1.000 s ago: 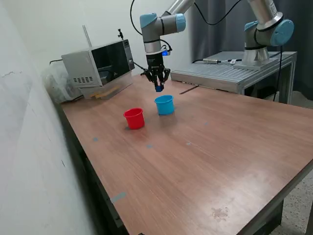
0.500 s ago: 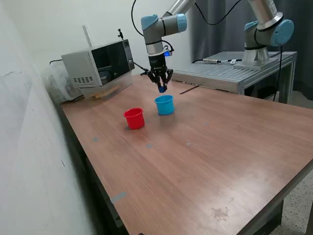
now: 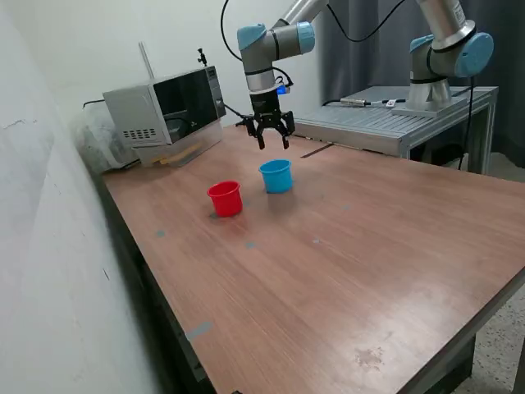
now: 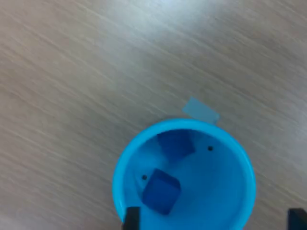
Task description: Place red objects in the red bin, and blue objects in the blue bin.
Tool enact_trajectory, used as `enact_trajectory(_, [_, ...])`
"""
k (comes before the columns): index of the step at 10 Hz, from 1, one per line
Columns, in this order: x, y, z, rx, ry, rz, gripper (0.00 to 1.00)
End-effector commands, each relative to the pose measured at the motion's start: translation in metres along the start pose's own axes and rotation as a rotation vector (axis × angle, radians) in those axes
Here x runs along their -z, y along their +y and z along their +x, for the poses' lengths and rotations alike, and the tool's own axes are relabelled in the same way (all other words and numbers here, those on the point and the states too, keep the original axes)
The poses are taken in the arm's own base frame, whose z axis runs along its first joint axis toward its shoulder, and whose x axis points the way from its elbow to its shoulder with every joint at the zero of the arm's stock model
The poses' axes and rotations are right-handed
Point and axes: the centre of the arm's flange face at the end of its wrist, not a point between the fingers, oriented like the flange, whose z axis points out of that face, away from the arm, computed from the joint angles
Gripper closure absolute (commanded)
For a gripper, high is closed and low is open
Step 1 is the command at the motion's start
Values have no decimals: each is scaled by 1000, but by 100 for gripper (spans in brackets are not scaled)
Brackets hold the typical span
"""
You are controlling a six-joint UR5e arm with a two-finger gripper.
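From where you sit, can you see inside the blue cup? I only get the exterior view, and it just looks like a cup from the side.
Observer: Yes. The wrist view looks straight down into the blue cup, and two dark-blue cubes are inside: one cube and another cube beside it.
Operator: Is the claw holding anything?
Observer: No. The gripper hangs open above the cup, and only its two fingertips show at the edge of the wrist view, nothing between them.
Operator: Is anything stuck on the table near the cup?
Observer: A small pale patch lies on the wood just outside the rim.
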Motion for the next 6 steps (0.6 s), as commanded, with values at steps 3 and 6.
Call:
enact_trajectory(3, [2,18,29,-59,-6,6,0])
enact_trajectory(6, [39,20,95,-192,-28,92,0])
